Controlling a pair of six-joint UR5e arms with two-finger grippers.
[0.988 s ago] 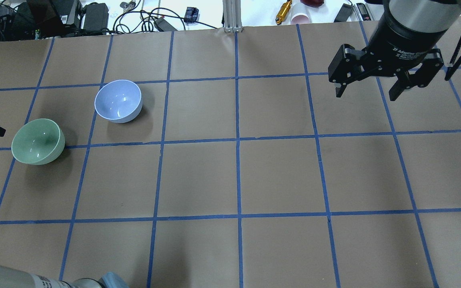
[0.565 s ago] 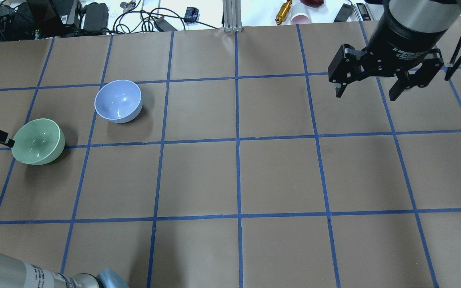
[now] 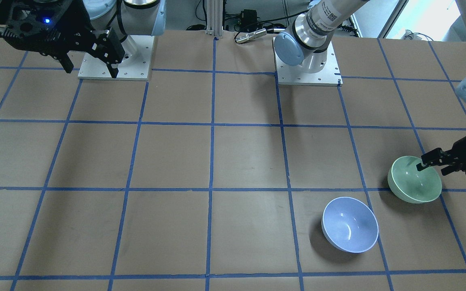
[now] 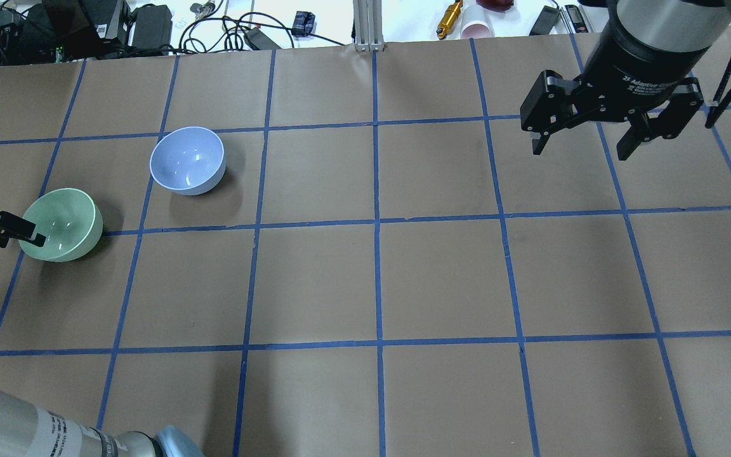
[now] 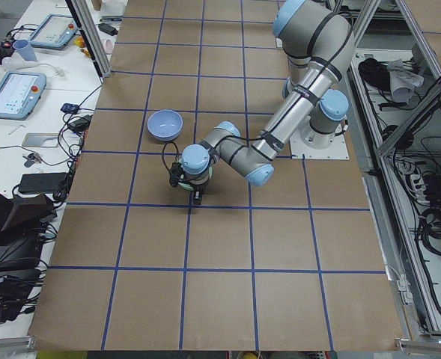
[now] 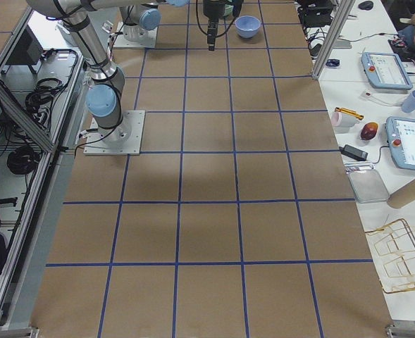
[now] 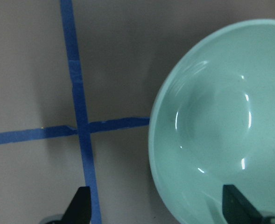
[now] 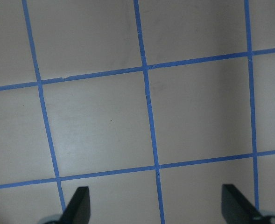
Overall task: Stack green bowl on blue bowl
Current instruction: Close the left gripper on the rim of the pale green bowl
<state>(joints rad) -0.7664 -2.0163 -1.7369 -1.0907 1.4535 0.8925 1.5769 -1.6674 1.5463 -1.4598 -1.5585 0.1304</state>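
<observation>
While the left tool [image 7: 158, 210], spread, hovers just above the round glossy mint-green bowl's rim, the right tool [image 4: 579, 152] hangs spread, well apart.

a big table [image 4: 441, 279] fills most of the frame, covered in brown paper. blue tape lines [image 4: 376, 222] cut it into squares. along the top edge is a white desk [image 4: 403, 16] with black cables [image 4: 226, 28] and a silver post [image 4: 368, 25]. in the right side view, a tablet [image 6: 387, 69] and a cardboard tube [image 6: 411, 190] lie at the right. soft shadows fall on the paper.
</observation>
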